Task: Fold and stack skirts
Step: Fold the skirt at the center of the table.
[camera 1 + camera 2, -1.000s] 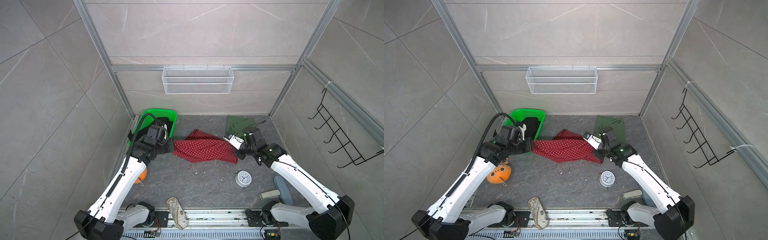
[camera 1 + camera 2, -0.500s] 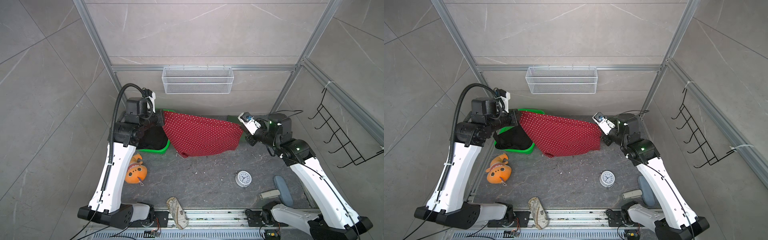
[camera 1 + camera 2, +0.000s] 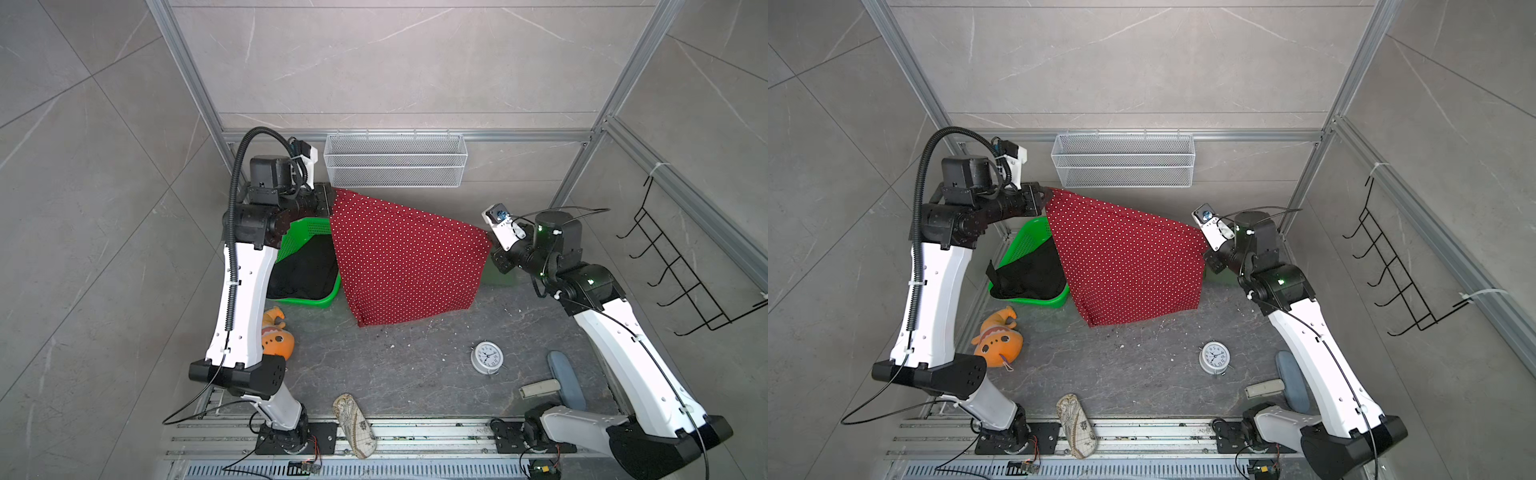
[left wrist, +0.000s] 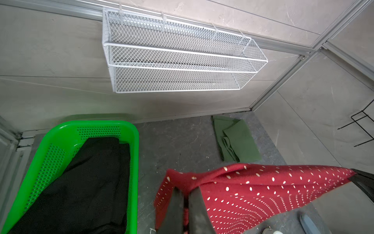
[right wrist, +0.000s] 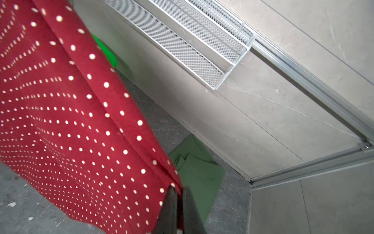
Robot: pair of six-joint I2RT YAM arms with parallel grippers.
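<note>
The red polka-dot skirt (image 3: 407,262) hangs spread in the air between both arms, its lower edge close to the dark floor. My left gripper (image 3: 330,199) is shut on its upper corner by the basket; the left wrist view shows red cloth pinched at the left gripper (image 4: 186,192). My right gripper (image 3: 489,245) is shut on the opposite, lower-held corner, with the same pinch at the right gripper (image 5: 179,189) in the right wrist view. The black skirt (image 4: 85,182) lies crumpled in the green basket (image 4: 133,162). The dark green skirt (image 4: 236,139) lies folded on the floor at the back right, mostly hidden in both top views.
A white wire shelf (image 3: 395,166) hangs on the back wall just above the lifted cloth. An orange plush toy (image 3: 276,336) lies by the left arm. An alarm clock (image 3: 486,357), a blue-grey pad (image 3: 567,380) and a patterned pouch (image 3: 353,419) lie near the front. A black hook rack (image 3: 685,270) is on the right wall.
Both arms have lifted the red skirt off the floor and pulled it out flat between them. The left arm swung up and back, uncovering the basket.
</note>
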